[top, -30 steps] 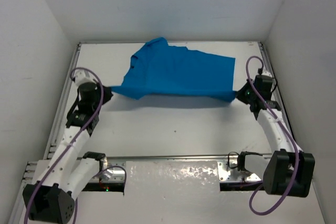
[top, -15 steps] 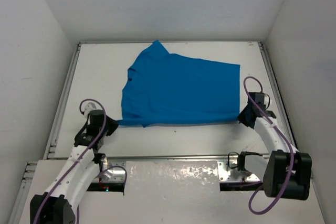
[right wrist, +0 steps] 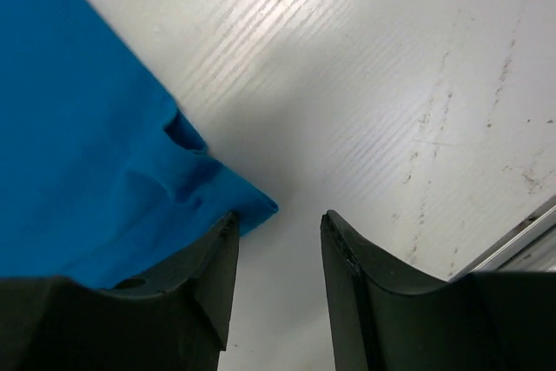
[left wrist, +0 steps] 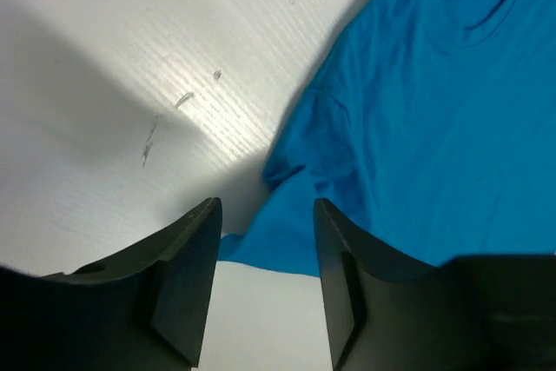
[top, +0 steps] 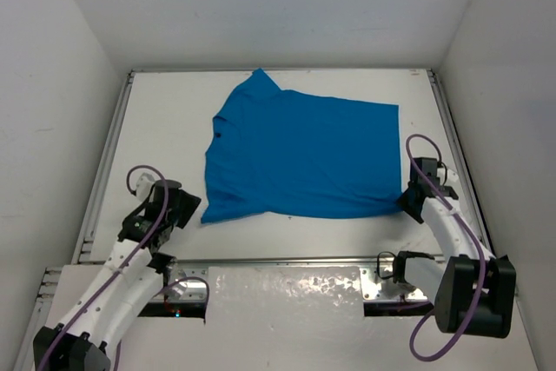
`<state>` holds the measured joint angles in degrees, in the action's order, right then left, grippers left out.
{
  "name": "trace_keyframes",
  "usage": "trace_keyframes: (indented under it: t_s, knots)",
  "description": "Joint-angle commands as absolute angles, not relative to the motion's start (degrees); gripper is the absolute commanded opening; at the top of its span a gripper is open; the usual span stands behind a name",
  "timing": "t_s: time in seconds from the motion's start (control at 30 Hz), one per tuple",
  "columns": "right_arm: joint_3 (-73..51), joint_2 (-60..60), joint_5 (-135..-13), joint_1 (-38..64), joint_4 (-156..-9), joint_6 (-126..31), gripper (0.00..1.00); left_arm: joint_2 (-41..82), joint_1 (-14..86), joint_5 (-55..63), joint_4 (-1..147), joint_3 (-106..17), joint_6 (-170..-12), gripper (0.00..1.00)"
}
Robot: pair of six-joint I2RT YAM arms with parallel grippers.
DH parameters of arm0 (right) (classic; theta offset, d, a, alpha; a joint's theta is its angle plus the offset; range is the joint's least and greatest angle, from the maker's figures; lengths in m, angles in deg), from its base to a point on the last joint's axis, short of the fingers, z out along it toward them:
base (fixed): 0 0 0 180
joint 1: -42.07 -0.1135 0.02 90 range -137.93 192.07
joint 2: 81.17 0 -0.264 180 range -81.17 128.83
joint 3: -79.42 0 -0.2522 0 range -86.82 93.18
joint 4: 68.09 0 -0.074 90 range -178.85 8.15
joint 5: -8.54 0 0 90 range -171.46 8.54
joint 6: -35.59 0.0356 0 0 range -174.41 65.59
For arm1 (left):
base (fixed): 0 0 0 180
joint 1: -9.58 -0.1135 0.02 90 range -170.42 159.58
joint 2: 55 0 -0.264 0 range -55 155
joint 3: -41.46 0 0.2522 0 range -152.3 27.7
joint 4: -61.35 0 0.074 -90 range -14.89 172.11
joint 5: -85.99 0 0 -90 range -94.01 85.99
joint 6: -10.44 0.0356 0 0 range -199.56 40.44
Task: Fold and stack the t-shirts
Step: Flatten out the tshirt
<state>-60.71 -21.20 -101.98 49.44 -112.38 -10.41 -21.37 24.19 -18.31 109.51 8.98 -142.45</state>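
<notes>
The bright blue t-shirt [top: 300, 154] lies spread flat on the white table, a sleeve at the back left. My left gripper [top: 193, 209] is open just off the shirt's near left corner; in the left wrist view [left wrist: 265, 254] the blue hem [left wrist: 287, 241] lies past the fingertips, not between them. My right gripper [top: 404, 202] is open at the near right corner; in the right wrist view [right wrist: 280, 245] the corner of the cloth [right wrist: 226, 197] rests beside the left finger [right wrist: 208, 275], free of the jaws.
White walls enclose the table on three sides. Metal rails [top: 102, 162] run along the left and right [top: 452, 136] table edges. A shiny plate [top: 287, 288] lies at the near edge between the arm bases. Bare table [top: 287, 232] shows in front of the shirt.
Both grippers drew the shirt toward the near edge, lowered it flat and let go. The shirt's near hem now lies on the table and both grippers stand open.
</notes>
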Motion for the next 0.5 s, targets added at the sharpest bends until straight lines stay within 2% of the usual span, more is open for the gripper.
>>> trace_keyframes:
  t_s: [0.0, 0.1, 0.2, 0.33, 0.4, 0.47]
  knots:
    - [-56.2, -21.8, -104.7, 49.5, -113.0, -9.9, 0.42, -23.2, 24.5, -18.2, 115.8, 4.8, -147.2, 0.45]
    - [-54.1, -21.8, -102.7, 49.5, -110.7, -12.6, 0.42, -24.4, 24.5, -20.5, 114.1, 1.7, -145.2, 0.55]
    - [-51.4, -20.7, -100.5, 49.5, -109.8, -13.7, 0.42, -18.8, 24.4, -23.4, 106.2, -1.5, -137.6, 0.57]
    - [-49.3, -20.5, -100.2, 49.5, -107.5, -15.5, 0.44, -1.1, 24.3, -21.5, 101.8, -9.1, -130.0, 0.57]
    - [-48.4, -19.0, -93.8, 49.5, -103.3, -19.3, 0.46, 9.2, 24.3, -18.8, 98.7, -14.0, -124.9, 0.57]
    - [-43.1, -12.0, -88.0, 49.5, -102.5, -21.7, 0.46, 17.8, 23.5, -16.1, 94.6, -18.5, -120.4, 0.57]
